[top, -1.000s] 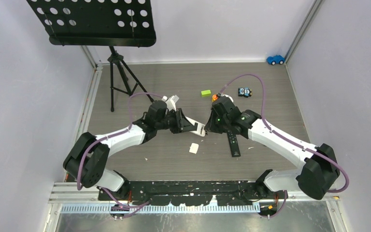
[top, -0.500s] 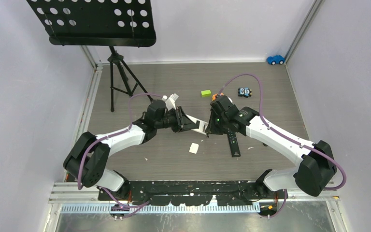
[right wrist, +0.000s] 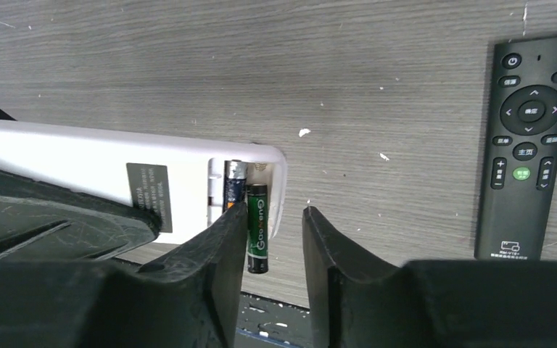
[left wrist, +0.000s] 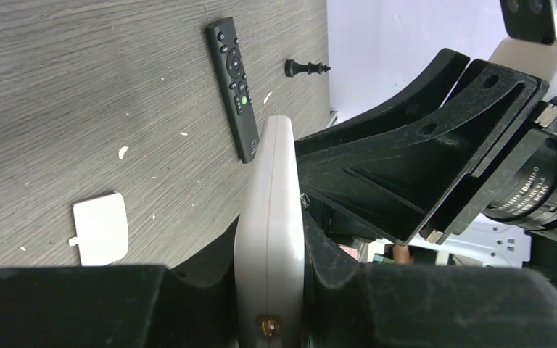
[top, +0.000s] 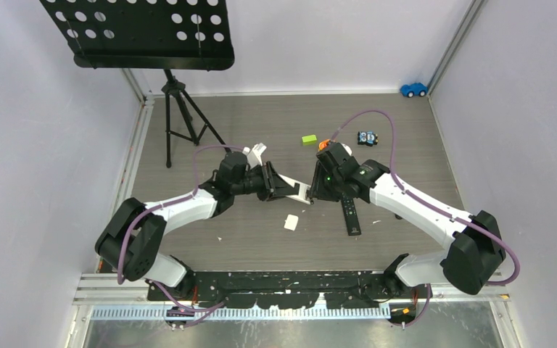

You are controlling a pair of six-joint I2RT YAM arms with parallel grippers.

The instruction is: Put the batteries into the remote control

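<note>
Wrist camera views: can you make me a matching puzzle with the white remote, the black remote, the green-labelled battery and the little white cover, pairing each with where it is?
1. white remote
2. black remote
3. green-labelled battery
4. white cover

A. loose on the table, detached
B. at the open battery compartment
C. clamped in the left gripper
D. flat on the table, buttons up

Pairs: 1-C, 2-D, 3-B, 4-A
</note>
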